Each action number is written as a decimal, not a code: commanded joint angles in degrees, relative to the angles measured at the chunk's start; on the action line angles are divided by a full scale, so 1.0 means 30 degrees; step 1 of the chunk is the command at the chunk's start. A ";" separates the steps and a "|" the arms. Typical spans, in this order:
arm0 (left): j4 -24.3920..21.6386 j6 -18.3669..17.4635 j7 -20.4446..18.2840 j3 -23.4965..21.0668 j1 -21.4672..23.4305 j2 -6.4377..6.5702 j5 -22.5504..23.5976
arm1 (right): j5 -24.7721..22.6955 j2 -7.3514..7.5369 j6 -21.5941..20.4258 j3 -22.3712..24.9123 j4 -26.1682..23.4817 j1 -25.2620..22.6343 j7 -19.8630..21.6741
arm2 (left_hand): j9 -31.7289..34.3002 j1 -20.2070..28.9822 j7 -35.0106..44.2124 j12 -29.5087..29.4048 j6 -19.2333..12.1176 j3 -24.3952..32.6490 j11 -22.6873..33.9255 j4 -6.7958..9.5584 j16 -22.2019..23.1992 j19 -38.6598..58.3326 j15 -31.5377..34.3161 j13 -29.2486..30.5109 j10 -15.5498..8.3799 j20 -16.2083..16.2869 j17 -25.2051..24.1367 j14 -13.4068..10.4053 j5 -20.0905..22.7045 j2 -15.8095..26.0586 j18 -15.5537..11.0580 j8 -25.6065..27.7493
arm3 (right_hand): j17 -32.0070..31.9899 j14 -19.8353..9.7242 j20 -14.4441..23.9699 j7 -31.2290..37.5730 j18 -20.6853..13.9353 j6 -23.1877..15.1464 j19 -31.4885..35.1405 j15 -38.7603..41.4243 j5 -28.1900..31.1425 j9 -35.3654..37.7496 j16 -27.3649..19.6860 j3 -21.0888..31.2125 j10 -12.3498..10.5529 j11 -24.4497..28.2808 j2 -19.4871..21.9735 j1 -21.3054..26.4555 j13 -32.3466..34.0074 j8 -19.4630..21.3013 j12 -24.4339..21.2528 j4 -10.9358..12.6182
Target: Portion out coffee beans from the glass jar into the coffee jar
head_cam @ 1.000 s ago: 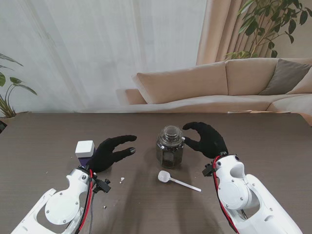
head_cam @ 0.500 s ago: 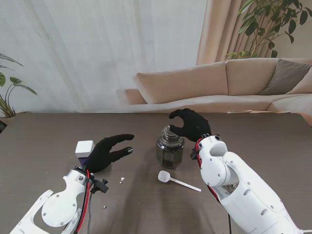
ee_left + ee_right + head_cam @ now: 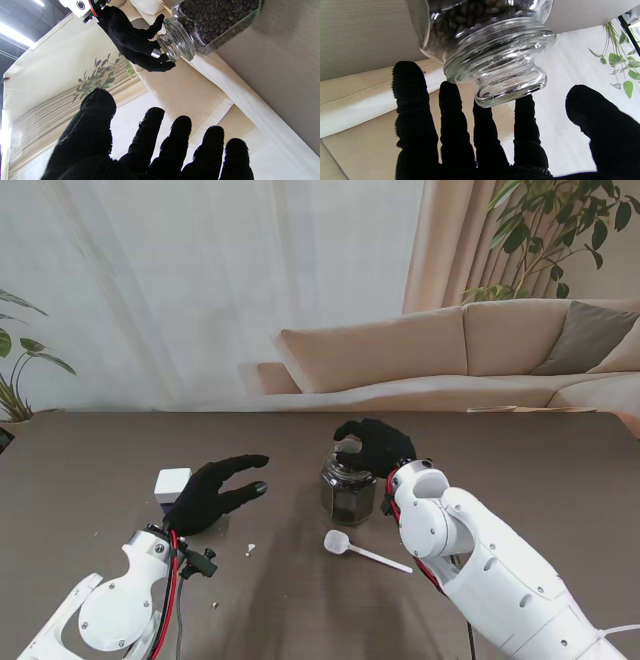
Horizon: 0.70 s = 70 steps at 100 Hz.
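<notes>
Writing: none can be read on the glass jar (image 3: 348, 485), its lid, or the white box (image 3: 173, 484); the jar's glass is plain.
Glass jar: stands upright near the middle of the dark bench (image 3: 90, 460), filled most of the way with dark coffee beans (image 3: 212, 17), its clear glass stopper lid (image 3: 510, 82) seated in the neck.
Coffee jar: I cannot tell which thing, if any, is the coffee jar.
Right hand: the right hand (image 3: 375, 444) sits over the top of the jar, on its farther side and to its right, fingers curled down around the lid knob. The right wrist view shows the fingertips (image 3: 525, 105) just beside the knob with the thumb apart on the other side; the fingers are spread and not clamped, and firm contact with the glass cannot be told.
Left hand: the left hand (image 3: 213, 490) hovers to the left of the jar, well apart from it, palm turned toward it, fingers spread and thumb raised, holding nothing. In its wrist view the jar and the other hand lie beyond the fingertips (image 3: 182, 125).
Spoon: a white plastic scoop (image 3: 337, 542) lies on the bench nearer to me than the jar, bowl just beside the jar's base and handle running out to the right, under the right forearm.
White box: rests on the bench close beside the left hand, to its left.
Scraps: small pale bits (image 3: 250, 549) lie on the bench near the left wrist.
Background: a beige sofa (image 3: 450, 355) and curtains lie beyond the far edge of the bench, with leafy plants at both sides.
</notes>
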 commanded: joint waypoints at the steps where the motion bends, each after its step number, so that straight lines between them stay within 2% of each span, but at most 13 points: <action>1: -0.0129 -0.0096 -0.0357 -0.0059 0.0114 -0.0025 -0.0031 | -0.0075 0.0037 -0.0119 -0.0319 0.0245 -0.0039 0.0744 | 0.0150 0.0237 0.0061 0.0161 -0.0068 -0.0467 0.0038 0.0415 -0.0007 -0.0293 -0.0091 -0.0103 0.0081 0.0040 -0.0066 -0.0126 0.0262 0.0301 -0.0290 -0.0023 | -0.8587 -0.0389 0.0646 0.1086 -0.0591 -0.0133 0.1123 0.0401 0.2171 0.0289 0.0286 -0.0254 -0.0207 0.0135 -0.0821 -0.0439 0.0351 0.0283 -0.0087 0.0504; 15: -0.0194 -0.0129 -0.0497 -0.0149 0.0202 0.0006 -0.0095 | -0.0192 0.0076 -0.0168 -0.0827 0.0511 0.0262 0.1014 | 0.0237 0.0233 0.0154 0.0186 -0.0084 -0.0480 0.0054 0.0409 0.0031 -0.0300 -0.0029 0.0004 0.0134 0.0045 -0.0060 -0.0081 0.0490 0.0329 -0.0288 0.0026 | -0.8168 -0.0555 0.0508 0.1084 -0.0835 -0.0296 0.1639 0.0631 0.2950 0.0440 0.0336 0.0162 -0.0175 0.0164 -0.1695 0.0168 0.0688 0.0178 -0.0065 0.0471; 35: -0.0306 -0.0105 -0.0575 -0.0238 0.0318 0.0019 -0.0169 | -0.0483 0.0027 0.0022 -0.1577 0.1039 0.0762 0.0958 | 0.0343 0.0216 0.0192 0.0219 0.0027 -0.0542 0.0074 0.0405 0.0078 -0.0303 0.0015 0.0063 0.0172 0.0052 -0.0048 -0.0063 0.0618 0.0342 -0.0285 0.0067 | -0.6642 -0.0785 -0.0030 0.1656 -0.1340 -0.0223 0.3277 0.1961 0.3338 0.0824 0.0789 0.3365 0.0100 0.0693 -0.3983 0.1983 0.2016 0.0201 0.0036 0.0191; 45: -0.0371 -0.0053 -0.0588 -0.0272 0.0373 0.0018 -0.0204 | -0.0550 -0.0072 0.0080 -0.1791 0.1330 0.0854 0.0548 | 0.0356 0.0232 0.0180 0.0228 0.0071 -0.0564 0.0072 0.0408 0.0092 -0.0309 0.0020 0.0074 0.0203 0.0054 -0.0056 -0.0054 0.0615 0.0381 -0.0291 0.0075 | -0.5488 -0.1301 -0.0507 0.2659 -0.1667 0.0657 0.3958 0.3458 0.3998 0.1858 0.1401 0.4495 0.0239 0.2859 -0.5396 0.3024 0.3520 0.0291 0.1389 -0.0170; 51: -0.0394 -0.0033 -0.0593 -0.0282 0.0388 0.0017 -0.0228 | -0.0670 -0.0149 0.0076 -0.1916 0.1552 0.0916 0.0144 | 0.0348 0.0216 0.0203 0.0231 0.0095 -0.0592 0.0065 0.0407 0.0103 -0.0305 0.0026 0.0085 0.0179 0.0058 -0.0048 -0.0023 0.0682 0.0405 -0.0284 0.0091 | -0.4563 -0.1714 -0.1087 0.4426 -0.1980 0.0682 0.4549 0.4563 0.4415 0.2685 0.1835 0.5013 0.0096 0.3925 -0.6631 0.4106 0.4641 -0.1335 0.2549 -0.1987; 56: -0.0403 -0.0029 -0.0607 -0.0289 0.0394 0.0018 -0.0249 | -0.0694 -0.0215 0.0095 -0.2004 0.1700 0.0959 -0.0125 | 0.0379 0.0204 0.0206 0.0239 0.0082 -0.0616 0.0075 0.0406 0.0106 -0.0304 0.0020 0.0075 0.0165 0.0060 -0.0047 -0.0041 0.0686 0.0419 -0.0290 0.0099 | -0.3694 -0.2085 -0.1239 0.5584 -0.2286 0.0708 0.4881 0.5134 0.4699 0.3442 0.2062 0.5253 -0.0018 0.4485 -0.7459 0.4927 0.5565 -0.1893 0.3010 -0.2916; 60: -0.0400 -0.0034 -0.0621 -0.0294 0.0394 0.0020 -0.0264 | -0.0703 -0.0269 0.0106 -0.2085 0.1829 0.1006 -0.0338 | 0.0374 0.0203 0.0246 0.0240 0.0102 -0.0632 0.0070 0.0407 0.0109 -0.0306 0.0017 0.0074 0.0197 0.0062 -0.0051 -0.0041 0.0778 0.0430 -0.0300 0.0119 | -0.3091 -0.2363 -0.1332 0.6372 -0.2530 0.0714 0.5127 0.5374 0.4887 0.3942 0.2175 0.5467 -0.0072 0.4739 -0.8007 0.5458 0.6182 -0.2312 0.3272 -0.3389; 70: -0.0405 -0.0025 -0.0684 -0.0311 0.0399 0.0030 -0.0319 | -0.0775 -0.0344 0.0073 -0.2320 0.2127 0.1197 -0.0605 | 0.0375 0.0217 0.0266 0.0244 0.0169 -0.0667 0.0068 0.0410 0.0110 -0.0316 0.0001 0.0053 0.0211 0.0061 -0.0072 -0.0071 0.0822 0.0459 -0.0312 0.0142 | -0.1950 -0.2829 -0.1379 0.7241 -0.2897 0.0835 0.5420 0.5639 0.5415 0.4879 0.2322 0.5381 -0.0190 0.4991 -0.8948 0.6022 0.7310 -0.2376 0.3475 -0.3880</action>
